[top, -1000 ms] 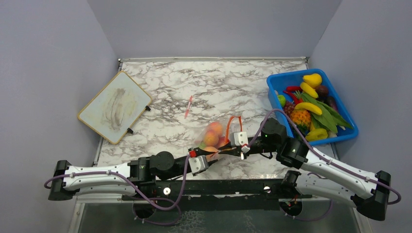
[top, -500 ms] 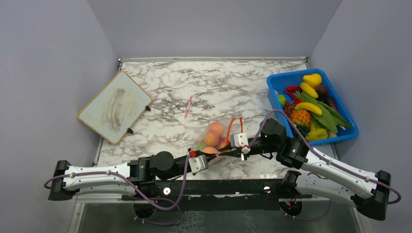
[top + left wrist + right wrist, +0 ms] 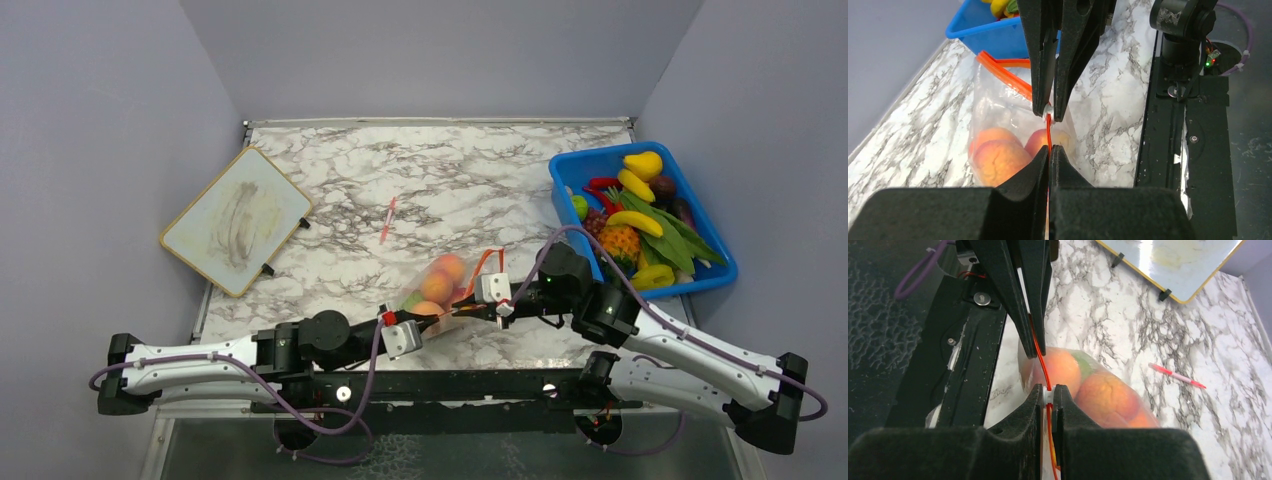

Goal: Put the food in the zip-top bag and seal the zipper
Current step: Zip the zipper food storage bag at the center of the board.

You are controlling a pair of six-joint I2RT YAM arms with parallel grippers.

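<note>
The clear zip-top bag (image 3: 440,290) lies near the table's front edge with orange and red round fruits (image 3: 436,284) and a green one inside. It also shows in the left wrist view (image 3: 1003,135) and the right wrist view (image 3: 1108,390). Its red-orange zipper (image 3: 1049,131) is stretched taut between my two grippers. My left gripper (image 3: 428,318) (image 3: 1049,148) is shut on the zipper's end. My right gripper (image 3: 462,312) (image 3: 1048,388) is shut on the white slider (image 3: 1048,396) of the zipper (image 3: 1040,357). The two grippers face each other a short way apart.
A blue bin (image 3: 720,272) with several toy fruits and vegetables stands at the right. A framed white board (image 3: 238,220) lies at the left. A short pink stick (image 3: 388,219) lies mid-table. The black mount rail (image 3: 450,382) runs along the front edge.
My left gripper has closed, and the bag has barely moved. The zipper's loose loop at the bag's far end still stands up.
</note>
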